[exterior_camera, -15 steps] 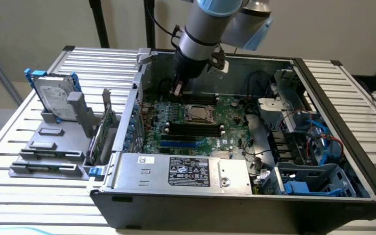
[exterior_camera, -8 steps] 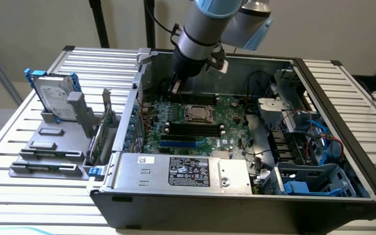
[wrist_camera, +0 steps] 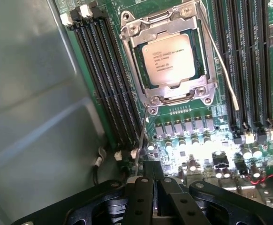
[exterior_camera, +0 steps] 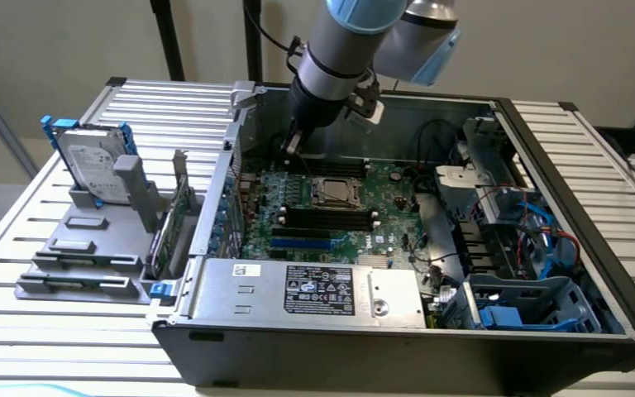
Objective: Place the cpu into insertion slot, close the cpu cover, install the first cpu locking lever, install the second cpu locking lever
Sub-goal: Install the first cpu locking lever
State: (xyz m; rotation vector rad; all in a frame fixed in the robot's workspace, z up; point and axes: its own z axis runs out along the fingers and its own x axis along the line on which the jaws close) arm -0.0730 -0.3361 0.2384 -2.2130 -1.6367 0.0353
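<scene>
Cpu point(wrist_camera: 168, 58): flat square silvery chip with a printed face, seated in the dark insertion slot point(wrist_camera: 138, 68) ahead of the claw point(wrist_camera: 157, 192). Cpu cover point(wrist_camera: 139, 35): thin bright steel frame, flat over the chip's edges. Thin wire lever point(wrist_camera: 141, 140): runs back to end just beside the claw's shut black fingers. Long black ribbed memory slots point(wrist_camera: 108, 79) flank the socket. Smooth grey case wall point(wrist_camera: 33, 93): close alongside.

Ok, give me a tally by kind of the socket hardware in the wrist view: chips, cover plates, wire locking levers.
cpu: 1
cpu cover: 1
locking levers: 2 (first lever, second lever)
Total: 4
</scene>
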